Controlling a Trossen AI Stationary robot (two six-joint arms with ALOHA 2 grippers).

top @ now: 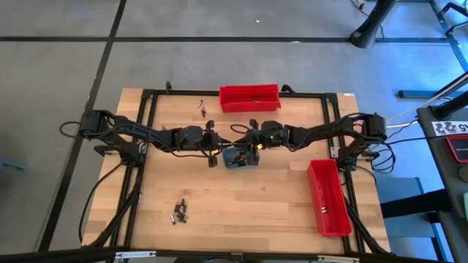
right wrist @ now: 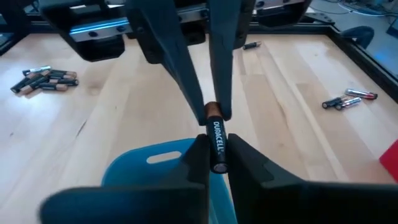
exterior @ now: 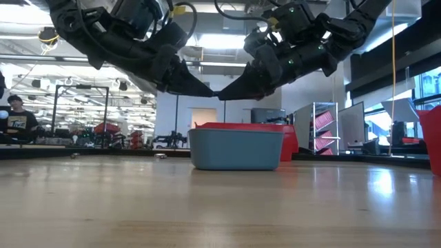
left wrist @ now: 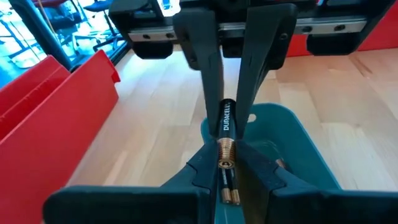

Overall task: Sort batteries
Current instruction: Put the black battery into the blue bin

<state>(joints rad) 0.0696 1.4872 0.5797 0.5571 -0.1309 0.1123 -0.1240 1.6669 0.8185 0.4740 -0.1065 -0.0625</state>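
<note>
Two red bins (top: 249, 97) sit on my table (top: 241, 204), one blue tray (top: 241, 158) mid-table. Above it my left gripper (left wrist: 225, 163) and right gripper (right wrist: 214, 151) both pinch one battery (right wrist: 217, 142), labelled DURACELL. Loose batteries (top: 179, 212) lie in two clusters.

Black, copper-tipped battery (right wrist: 216, 143); blue tray (exterior: 236, 149); red bins (top: 250, 97).

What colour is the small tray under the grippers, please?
Grey-blue; the tray shows best in the low view.
</note>
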